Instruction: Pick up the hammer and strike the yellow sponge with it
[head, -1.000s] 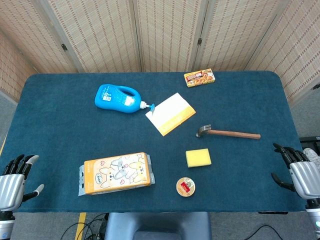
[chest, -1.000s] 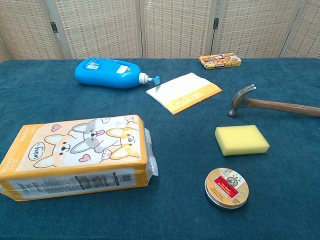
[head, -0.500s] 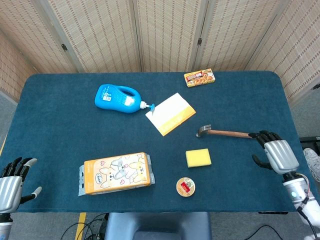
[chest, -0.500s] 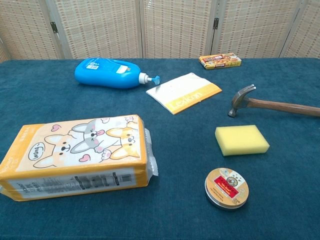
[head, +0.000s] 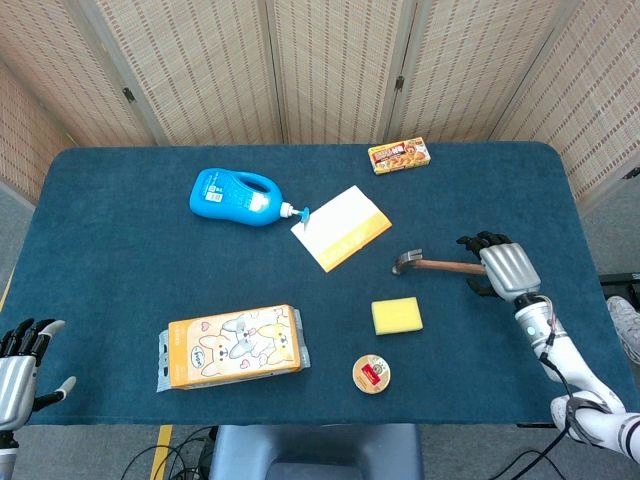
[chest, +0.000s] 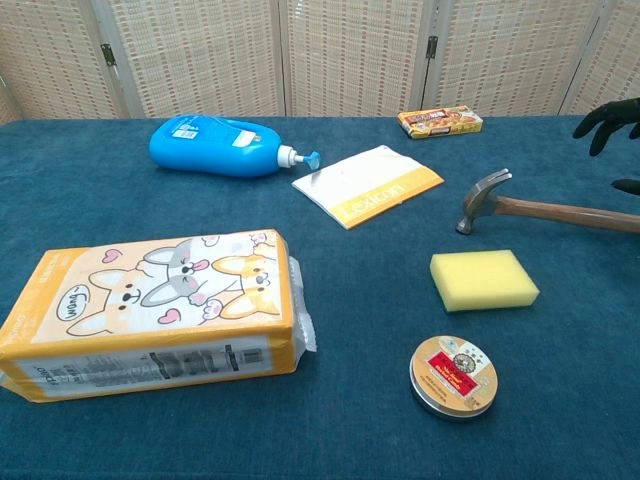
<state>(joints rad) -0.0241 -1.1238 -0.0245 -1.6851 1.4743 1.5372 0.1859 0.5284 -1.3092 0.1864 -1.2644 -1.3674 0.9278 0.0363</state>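
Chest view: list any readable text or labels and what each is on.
"Lexicon" (as best it reads): orange band of the booklet.
"Wang": speech bubble on the cartoon-dog package.
Barcode and fine print on that package's side: too small to read.
Round tin lid: label too small to read.
Small box at the back: print blurred.
Blue bottle: label unreadable.
Hammer, yellow sponge: no text.

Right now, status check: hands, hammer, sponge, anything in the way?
Right hand open above the hammer handle, no grip. Left hand open at the near table edge. Hammer flat on the table, yellow sponge just in front, nothing between.
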